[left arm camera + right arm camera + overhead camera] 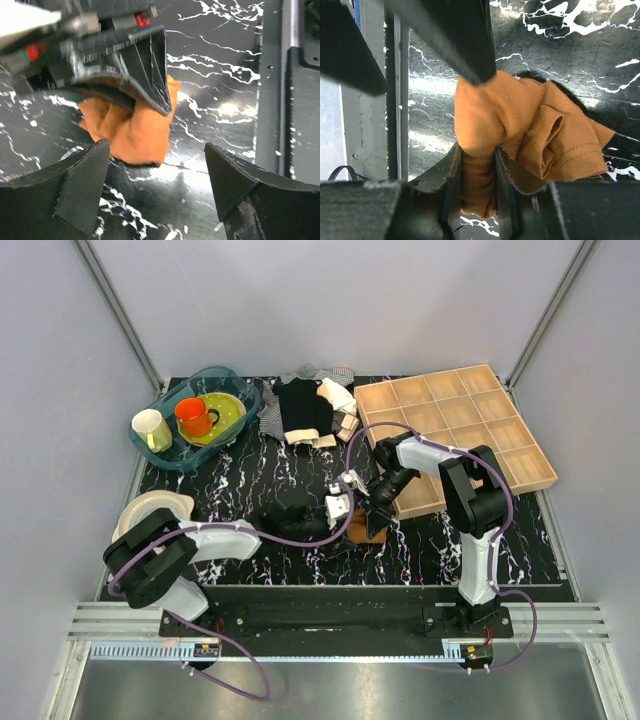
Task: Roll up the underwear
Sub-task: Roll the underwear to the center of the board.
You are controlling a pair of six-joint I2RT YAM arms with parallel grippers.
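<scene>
The underwear (pixel 520 130) is a crumpled rust-brown bundle on the black marbled table (pixel 250 480), near the front middle in the top view (pixel 368 527). My right gripper (pixel 477 165) is shut on a fold of it and holds it from above. My left gripper (pixel 157 172) is open and empty, low over the table just left of the bundle (pixel 135 132), not touching it. The waistband is hidden.
A wooden compartment tray (pixel 460 425) stands at the back right. A black garment with a beige band (pixel 305 405) lies on striped cloth at the back middle. A blue basin (pixel 195 420) with cups is at the back left, and a white bowl (pixel 155 508) at the left.
</scene>
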